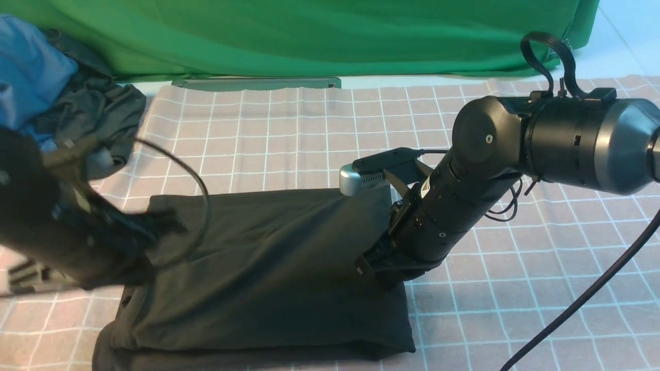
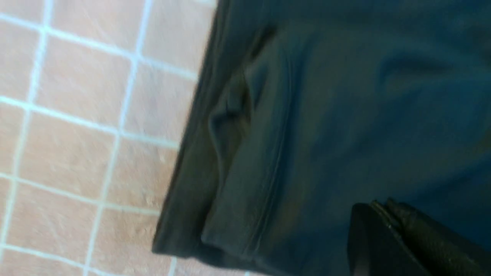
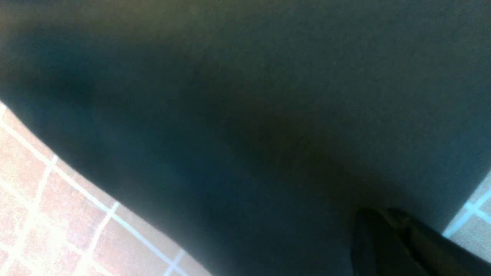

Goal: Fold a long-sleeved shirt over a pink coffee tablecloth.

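Behind the pink coffee tablecloth [image 1: 541,309], green cloth [image 1: 309,36].

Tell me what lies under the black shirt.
The long-sleeved shirt, folded into a rectangle, lies on the pink coffee tablecloth, whose white grid shows all around it. The shirt's own lower layers and the cloth beneath them are covered.

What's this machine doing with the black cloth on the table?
A two-armed robot is folding a black long-sleeved shirt on a pink checked tablecloth. The shirt already lies as a compact folded rectangle. The right gripper is down at the shirt's right edge and the left gripper is over its left side, blurred in the front view. Both grippers are shut. Other clothes are piled at the far left.
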Robot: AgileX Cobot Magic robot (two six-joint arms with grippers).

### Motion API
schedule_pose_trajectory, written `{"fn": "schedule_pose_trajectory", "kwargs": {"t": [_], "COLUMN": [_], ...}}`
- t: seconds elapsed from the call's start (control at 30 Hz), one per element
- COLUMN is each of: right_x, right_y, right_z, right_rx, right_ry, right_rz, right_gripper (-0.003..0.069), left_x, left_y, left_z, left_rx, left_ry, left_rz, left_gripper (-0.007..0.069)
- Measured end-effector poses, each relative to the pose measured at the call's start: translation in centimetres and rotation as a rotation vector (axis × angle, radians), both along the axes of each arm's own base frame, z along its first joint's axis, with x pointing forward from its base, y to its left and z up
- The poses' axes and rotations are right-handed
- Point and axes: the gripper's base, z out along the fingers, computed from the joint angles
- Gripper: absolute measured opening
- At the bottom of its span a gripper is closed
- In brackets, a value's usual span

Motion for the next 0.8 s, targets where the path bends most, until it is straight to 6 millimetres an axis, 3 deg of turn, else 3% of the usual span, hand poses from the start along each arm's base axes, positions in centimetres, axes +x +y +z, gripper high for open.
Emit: {"fn": "schedule_pose_trajectory", "kwargs": {"t": [0.1,0.27,0.4,0.57,0.7,0.8], "right_x": [0.0,0.0,0.0,0.0,0.0,0.0], "right_y": [0.0,0.0,0.0,0.1,0.1,0.1], "right_z": [0.0,0.0,0.0,0.0,0.0,0.0], "right_rx": [0.000,0.001,0.005,0.006,0.007,0.007], "right_ry": [0.000,0.000,0.001,0.001,0.002,0.002], "right_rz": [0.000,0.000,0.000,0.001,0.000,0.000], "right_gripper": [0.0037,0.0037,0.0037,0.0037,0.0037,0.0037], "left_x": [1.5,3.2,4.2,5.1,5.4,5.7], "left_y": [1.4,2.3,2.5,2.5,2.4,2.4], "left_z": [-0.1,-2.6,-4.9,-6.8,-7.7,-8.6], "left_rx": [0.009,0.027,0.060,0.066,0.071,0.081], "left_ry": [0.015,0.100,0.179,0.211,0.232,0.252], "left_rz": [0.030,0.008,-0.019,-0.028,-0.040,-0.077], "left_gripper": [0.0013,0.0026,0.0150,0.0412,0.0529,0.0553]}}
